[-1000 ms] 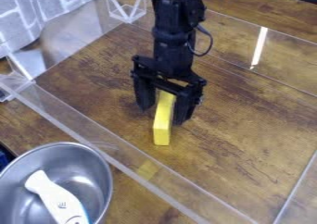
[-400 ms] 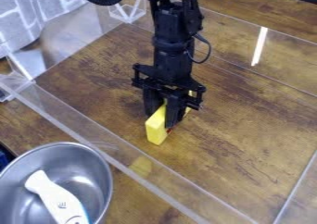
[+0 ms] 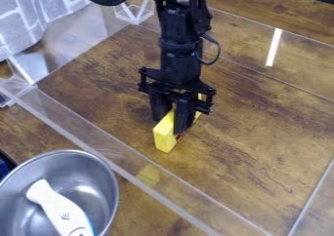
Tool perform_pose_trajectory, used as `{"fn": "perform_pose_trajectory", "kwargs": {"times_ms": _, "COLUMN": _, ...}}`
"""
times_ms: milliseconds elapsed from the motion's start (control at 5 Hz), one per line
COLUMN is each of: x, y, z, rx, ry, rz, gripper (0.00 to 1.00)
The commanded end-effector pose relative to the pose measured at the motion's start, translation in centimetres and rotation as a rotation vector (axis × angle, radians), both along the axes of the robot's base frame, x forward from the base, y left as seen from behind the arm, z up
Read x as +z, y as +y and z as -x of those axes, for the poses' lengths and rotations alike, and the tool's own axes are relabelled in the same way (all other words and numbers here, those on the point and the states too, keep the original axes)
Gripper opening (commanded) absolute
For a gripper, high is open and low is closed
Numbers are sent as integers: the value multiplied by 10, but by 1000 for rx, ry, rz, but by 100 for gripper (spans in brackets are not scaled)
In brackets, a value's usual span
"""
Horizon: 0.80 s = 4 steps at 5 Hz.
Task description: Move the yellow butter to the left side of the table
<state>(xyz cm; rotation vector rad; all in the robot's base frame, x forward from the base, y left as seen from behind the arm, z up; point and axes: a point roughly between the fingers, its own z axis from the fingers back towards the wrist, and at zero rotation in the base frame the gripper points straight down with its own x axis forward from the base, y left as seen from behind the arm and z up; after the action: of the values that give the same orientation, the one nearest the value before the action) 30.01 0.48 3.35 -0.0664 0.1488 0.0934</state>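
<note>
The yellow butter (image 3: 163,135) is a small yellow stick lying on the wooden table (image 3: 261,133), near the middle of the view. My black gripper (image 3: 175,119) points straight down onto its middle, with the fingers drawn in tight against the stick's sides. The near end of the butter sticks out toward the camera. The far end sticks out behind the fingers.
A clear plastic barrier (image 3: 92,133) runs diagonally along the table's near edge. A metal bowl (image 3: 53,196) holding a white object sits at the bottom left. A grey cloth with a white grid pattern hangs at the upper left.
The fingers stood wide apart around the butter a second ago and have closed on it. The stick has shifted slightly and looks shorter in view.
</note>
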Motion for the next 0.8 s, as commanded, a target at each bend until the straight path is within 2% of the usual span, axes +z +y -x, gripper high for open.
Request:
{"fn": "perform_pose_trajectory", "kwargs": {"times_ms": 0, "x": 4, "y": 6, "z": -8, "rx": 26, "ry": -39, "rz": 2, "gripper": 0}}
{"fn": "perform_pose_trajectory", "kwargs": {"times_ms": 600, "x": -4, "y": 9, "z": -14, "rx": 47, "ry": -49, "rz": 12, "gripper": 0}}
